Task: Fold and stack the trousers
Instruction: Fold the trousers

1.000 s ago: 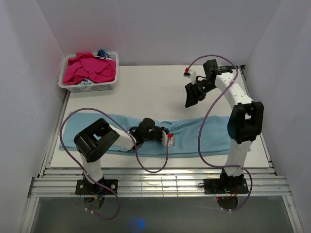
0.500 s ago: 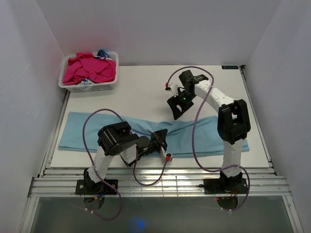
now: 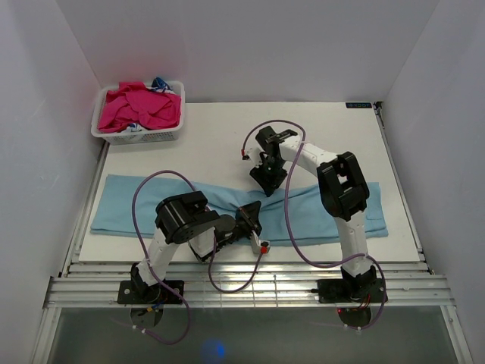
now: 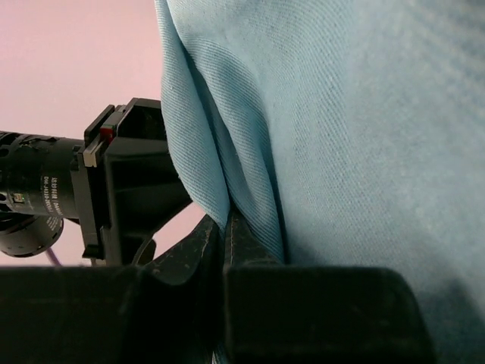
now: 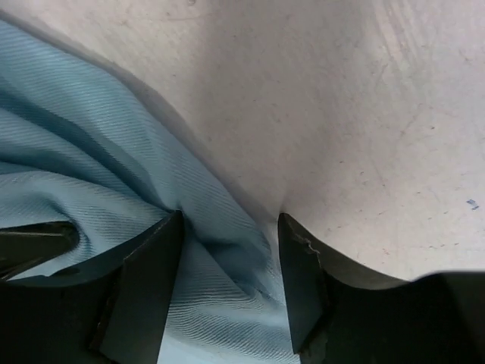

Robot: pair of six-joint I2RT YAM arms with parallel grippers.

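The light blue trousers [image 3: 151, 201] lie stretched left to right across the near part of the white table [image 3: 220, 140]. My left gripper [image 3: 251, 220] is down at their middle, shut on a fold of the blue cloth [image 4: 220, 167]. My right gripper [image 3: 268, 182] is down at their far edge in the middle. Its fingers [image 5: 151, 280] are open and straddle a bunched ridge of the trousers [image 5: 220, 250] right at the cloth's edge. The right gripper's black body also shows in the left wrist view [image 4: 125, 178].
A white basket [image 3: 176, 130] of magenta garments [image 3: 140, 106] stands at the far left corner. White walls close in the table on three sides. A slatted metal rail [image 3: 242, 284] runs along the near edge. Purple cables loop from both arms.
My right arm has swung left and down from above the far right of the table to the trousers' far edge. My left gripper stayed at the cloth's middle.
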